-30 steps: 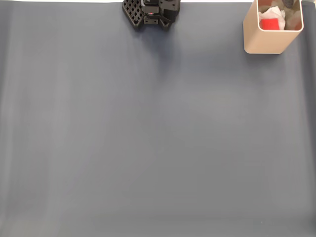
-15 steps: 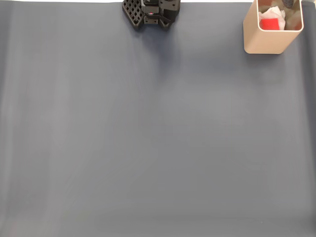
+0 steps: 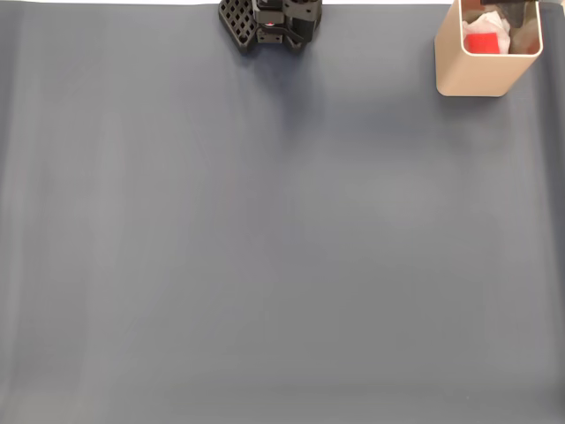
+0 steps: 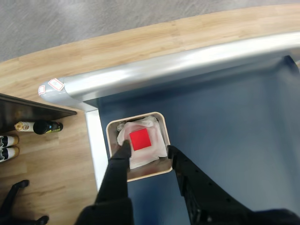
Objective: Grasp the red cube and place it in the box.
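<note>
The box (image 4: 137, 176) stood directly below the gripper (image 4: 147, 151), its opening framed between the spread, empty jaws. Inside it, on white paper (image 4: 151, 156), lay the cube (image 4: 140, 139), just ahead of the fingertips and centred between them.

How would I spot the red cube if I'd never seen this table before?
Find the tan box at the grey mat's far right corner in the fixed view. Inside, the red cube lies on crumpled white paper; it is the one bright red, flat-faced thing there.
</note>
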Available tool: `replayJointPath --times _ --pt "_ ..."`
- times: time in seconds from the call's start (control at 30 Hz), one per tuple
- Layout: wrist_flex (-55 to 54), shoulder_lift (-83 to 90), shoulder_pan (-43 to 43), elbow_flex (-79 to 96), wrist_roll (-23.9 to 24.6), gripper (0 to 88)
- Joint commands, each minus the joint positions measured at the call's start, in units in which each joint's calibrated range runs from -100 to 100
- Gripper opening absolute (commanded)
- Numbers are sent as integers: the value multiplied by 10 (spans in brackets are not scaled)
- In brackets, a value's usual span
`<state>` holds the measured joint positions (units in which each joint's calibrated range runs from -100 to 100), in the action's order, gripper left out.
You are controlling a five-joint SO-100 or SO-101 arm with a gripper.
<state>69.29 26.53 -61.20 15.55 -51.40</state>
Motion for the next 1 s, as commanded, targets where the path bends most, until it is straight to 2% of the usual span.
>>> replayJointPath --times 0.0,0.07,0.3,0.67,0.97 --pt "-6 34 22 -7 4 43" --pt "-6 38 34 -7 8 3" --pt "-6 64 101 -2 20 3" --pt "-12 109 290 33 -7 3" --pt "-49 130 431 85 -10 3"
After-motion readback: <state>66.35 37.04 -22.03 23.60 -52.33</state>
